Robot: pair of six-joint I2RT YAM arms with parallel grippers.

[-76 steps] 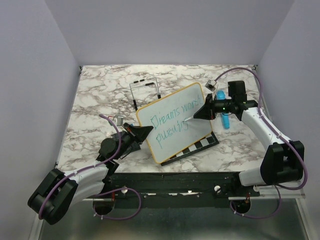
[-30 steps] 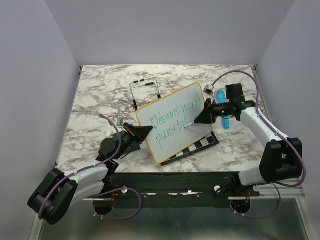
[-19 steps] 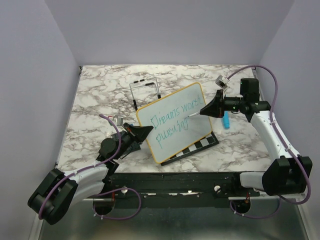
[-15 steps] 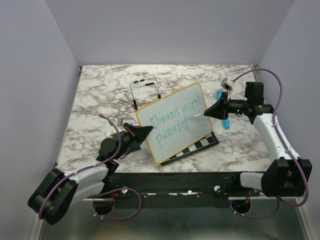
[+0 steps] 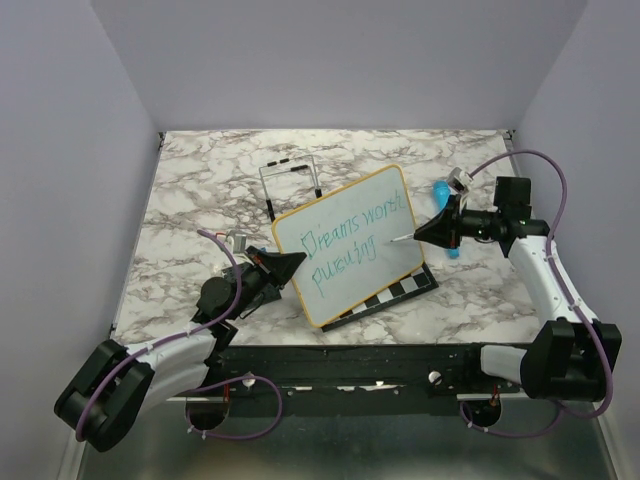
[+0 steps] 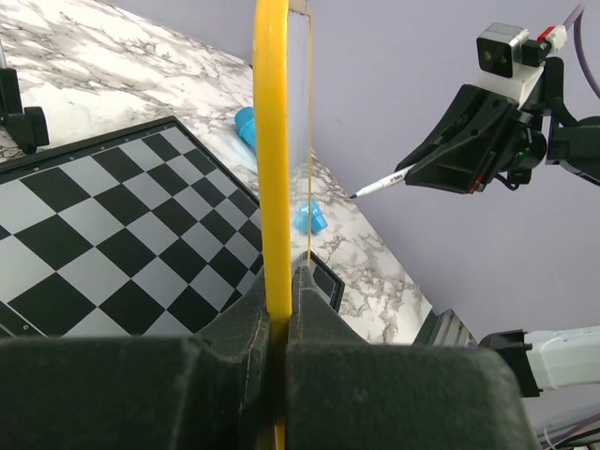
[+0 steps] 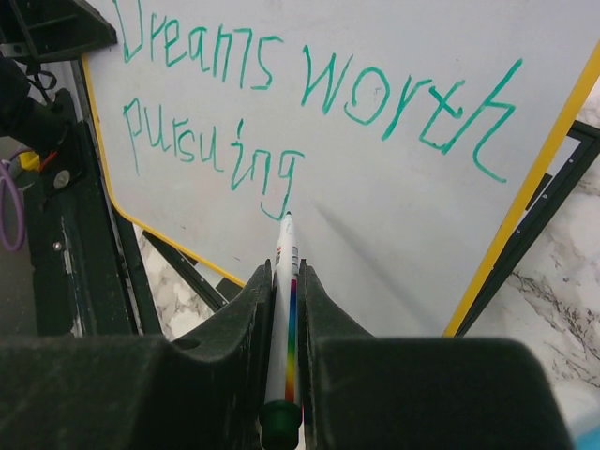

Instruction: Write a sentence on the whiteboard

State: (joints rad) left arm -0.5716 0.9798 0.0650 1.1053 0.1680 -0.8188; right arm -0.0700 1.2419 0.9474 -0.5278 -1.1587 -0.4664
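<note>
You're sitting btwn words: right gripper (image 7: 284,277) is clamping tight on the marker (image 7: 286,328), tip hanging just off the whiteboard (image 5: 350,240), which the left gripper (image 6: 279,281) is pinching closed by the frame, over the chessboard (image 6: 112,216). W/ the sentence (image 7: 319,89) reading "Dreams worth pursuing", I'm judging the next move as landing the tip lightly on bare board below line 2.

The rectangular whiteboard (image 7: 403,216) with its thin yellow-orange frame has a smooth, glossy white face, and the frame looks like smooth plastic. The teal-green handwritten sentence (image 7: 309,94) sits flat and matt on that face. The white pen (image 7: 285,248) with a rainbow stripe is smooth plastic. The right gripper (image 7: 281,274) has matt black plastic fingers (image 7: 206,366) with a fine grain. The black-and-white checkered chessboard (image 6: 112,234) looks smooth and satin. The marble-patterned tabletop (image 5: 200,180) is smooth with little sheen. Along the lower edge of the top view, a grey sheet (image 5: 350,445) looks like brushed metal.
</note>
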